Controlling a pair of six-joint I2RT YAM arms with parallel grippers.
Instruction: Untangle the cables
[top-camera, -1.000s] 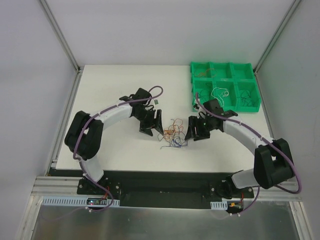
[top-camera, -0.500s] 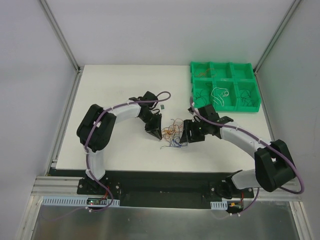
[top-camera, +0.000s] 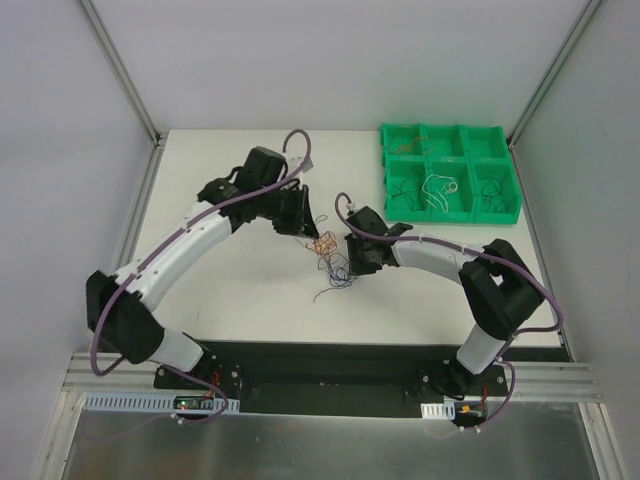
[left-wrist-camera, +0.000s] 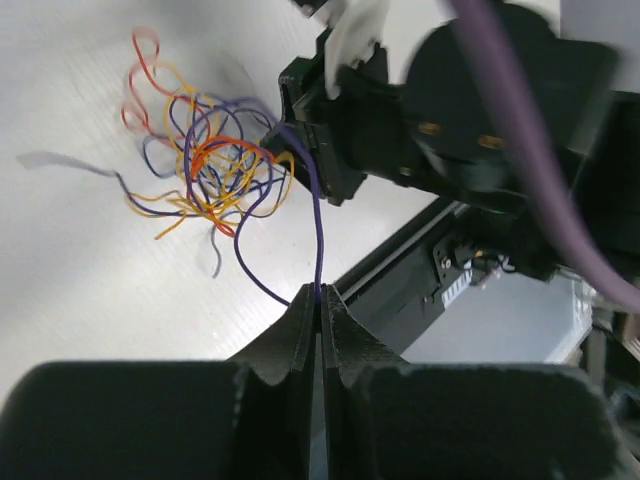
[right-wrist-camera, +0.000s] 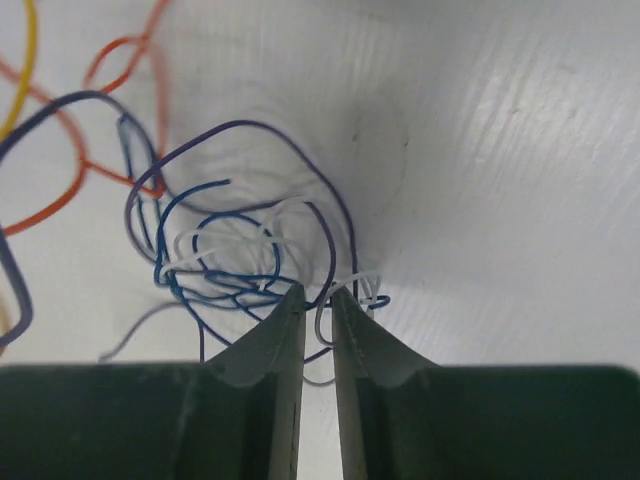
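The cables (top-camera: 327, 250) are a small knot of orange, red, purple, blue and white wires on the white table, between the two grippers. My left gripper (top-camera: 303, 222) stands just left of and behind the knot. In the left wrist view, that left gripper (left-wrist-camera: 318, 292) is shut on one purple strand that runs taut up to the tangle (left-wrist-camera: 210, 165). My right gripper (top-camera: 356, 252) touches the knot's right side. The right wrist view shows my right gripper (right-wrist-camera: 315, 298) with a narrow gap between the jaws. A white loop (right-wrist-camera: 322, 325) and a purple strand lie in that gap.
A green compartment tray (top-camera: 463, 155) holding a few separate wires sits at the back right of the table. A small loop of wire shows beside the left gripper. The right gripper's black body (left-wrist-camera: 400, 120) looms close to the right of the knot in the left wrist view.
The left arm stretched out and its gripper closed on a purple strand. The right gripper slid left into the knot and narrowed its jaws. The knot shifted slightly left and back.
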